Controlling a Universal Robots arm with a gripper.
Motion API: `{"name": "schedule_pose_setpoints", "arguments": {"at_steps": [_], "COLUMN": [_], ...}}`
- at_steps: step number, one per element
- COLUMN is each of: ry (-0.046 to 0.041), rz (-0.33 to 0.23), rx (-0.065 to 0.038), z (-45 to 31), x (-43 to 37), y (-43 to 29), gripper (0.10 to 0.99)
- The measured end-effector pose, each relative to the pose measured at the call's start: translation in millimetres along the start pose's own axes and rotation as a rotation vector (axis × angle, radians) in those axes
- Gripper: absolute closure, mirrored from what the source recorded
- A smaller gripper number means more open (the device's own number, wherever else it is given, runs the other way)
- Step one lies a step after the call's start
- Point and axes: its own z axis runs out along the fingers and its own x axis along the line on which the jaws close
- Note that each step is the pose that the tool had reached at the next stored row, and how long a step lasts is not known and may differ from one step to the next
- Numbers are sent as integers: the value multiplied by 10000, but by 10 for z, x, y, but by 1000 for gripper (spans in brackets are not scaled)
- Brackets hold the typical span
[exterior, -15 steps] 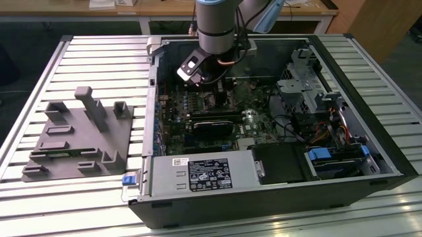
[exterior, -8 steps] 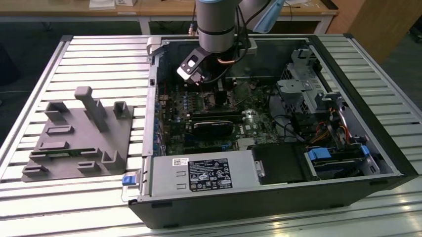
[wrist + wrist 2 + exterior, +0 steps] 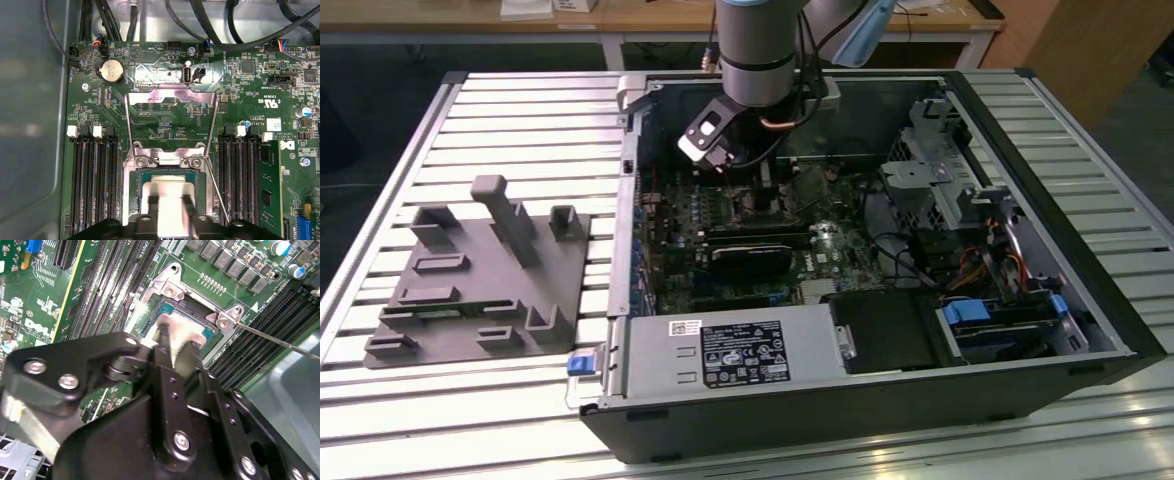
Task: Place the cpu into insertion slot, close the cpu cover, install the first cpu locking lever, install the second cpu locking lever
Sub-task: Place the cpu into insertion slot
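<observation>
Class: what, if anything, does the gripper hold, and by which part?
The gripper holds the cpu by two opposite edges, at the insertion slot.

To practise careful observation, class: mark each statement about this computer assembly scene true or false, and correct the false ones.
1. The fingers hold the cpu at the insertion slot. True.
2. The cpu cover is shut over the slot. False: it stands swung open.
3. The grey fixture lies at the exterior view's right of the computer case. False: it lies at its left.
4. Long black memory slots flank the insertion slot on both sides. True.
</observation>
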Motion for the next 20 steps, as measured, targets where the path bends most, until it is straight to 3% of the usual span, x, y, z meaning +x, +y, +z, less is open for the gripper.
{"name": "schedule_pose_setpoints", "arguments": {"at_steps": [5,13,16,20], "ry": [0,1,68,74], "rz": [0,0,6,7], "rx": [0,0,1,3], "z": [-2,-5,8,31], "x": [0,0,0,0], "y": [0,0,-1,-3], "gripper": [961,980,980,980]}}
